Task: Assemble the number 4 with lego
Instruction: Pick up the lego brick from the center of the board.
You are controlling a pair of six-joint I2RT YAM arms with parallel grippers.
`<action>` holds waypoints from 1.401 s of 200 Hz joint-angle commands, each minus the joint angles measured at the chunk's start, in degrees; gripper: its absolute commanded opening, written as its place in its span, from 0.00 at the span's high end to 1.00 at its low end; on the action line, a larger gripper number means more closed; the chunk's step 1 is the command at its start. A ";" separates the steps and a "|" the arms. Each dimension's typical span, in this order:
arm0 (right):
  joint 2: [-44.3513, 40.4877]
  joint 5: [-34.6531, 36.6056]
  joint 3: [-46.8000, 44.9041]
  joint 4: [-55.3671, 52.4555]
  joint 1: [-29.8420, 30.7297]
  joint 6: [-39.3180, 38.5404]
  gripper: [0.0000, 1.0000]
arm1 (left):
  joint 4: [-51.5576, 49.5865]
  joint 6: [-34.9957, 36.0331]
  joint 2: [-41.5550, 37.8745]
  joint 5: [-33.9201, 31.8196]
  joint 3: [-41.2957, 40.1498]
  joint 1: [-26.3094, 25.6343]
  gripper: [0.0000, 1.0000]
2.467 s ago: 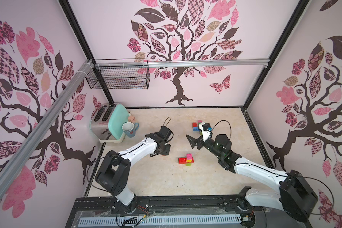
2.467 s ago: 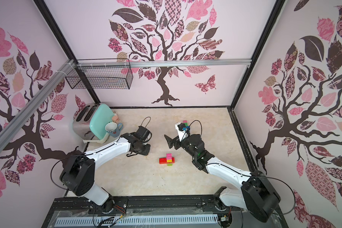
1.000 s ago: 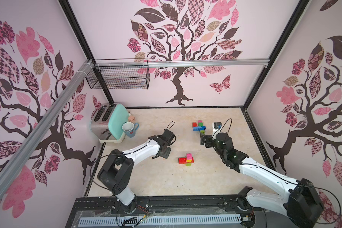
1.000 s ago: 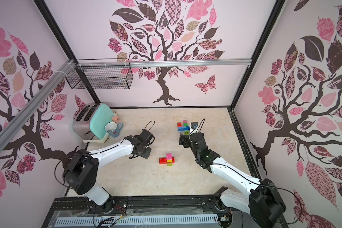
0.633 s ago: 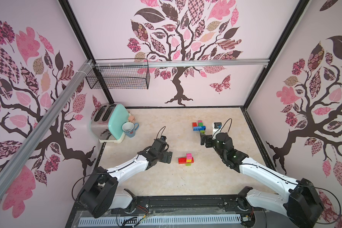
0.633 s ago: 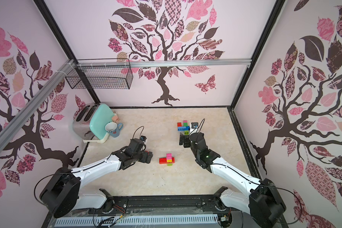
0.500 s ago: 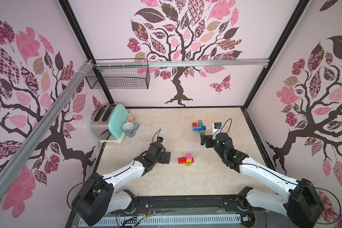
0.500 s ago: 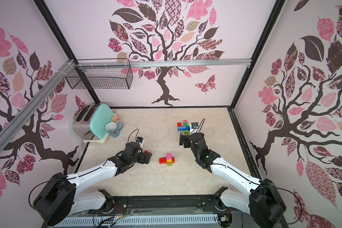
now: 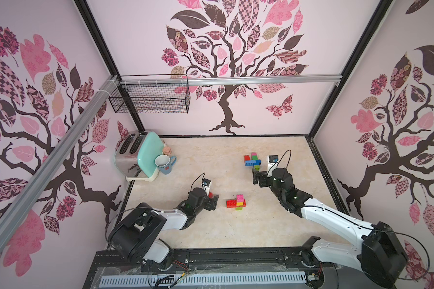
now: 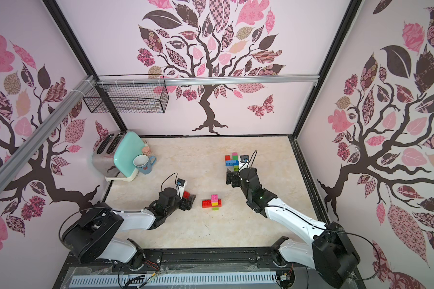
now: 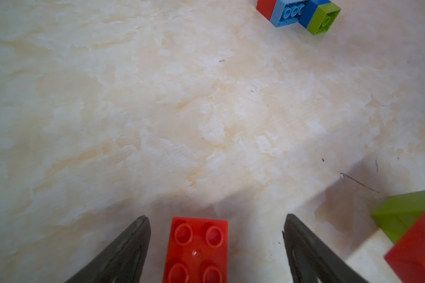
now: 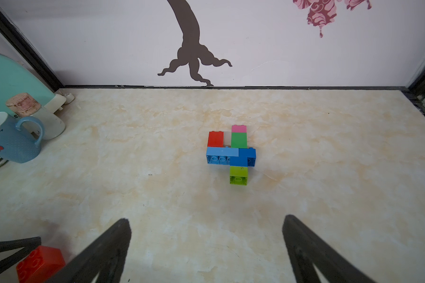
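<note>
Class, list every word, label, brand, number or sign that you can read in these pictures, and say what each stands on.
"4": not printed, but the far brick figure lies roughly in that shape.
On the jar, a dark mark near its top: too small to read.
On the mug, only a flower picture, no words.
Nothing else shows readable text.
</note>
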 commanded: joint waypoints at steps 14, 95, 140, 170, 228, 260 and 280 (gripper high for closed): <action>0.93 0.02 2.86 1.97 -0.19 -2.80 0.00 | 11.57 4.90 4.28 1.44 -1.12 0.92 0.23; 0.89 0.43 2.67 2.23 -0.26 -5.55 0.00 | 12.45 -0.21 2.20 6.06 -5.04 2.90 0.42; 0.59 0.48 2.33 2.58 -0.22 -5.89 0.00 | 11.63 -1.00 0.84 4.90 -5.95 2.88 0.56; 0.41 0.46 2.29 2.41 -0.27 -5.86 0.00 | 10.93 -1.26 1.06 5.59 -5.66 2.91 0.57; 0.00 0.86 1.21 4.06 -0.23 -4.21 0.00 | 10.08 -0.98 1.36 5.04 -5.16 2.94 0.97; -1.12 -8.42 -0.71 4.78 -1.49 -0.74 0.00 | 7.91 -1.69 -0.19 2.28 -4.92 2.89 1.00; -1.25 -11.50 -1.10 3.68 -1.50 1.74 0.01 | 7.90 -2.88 -1.52 1.97 -4.87 2.89 1.00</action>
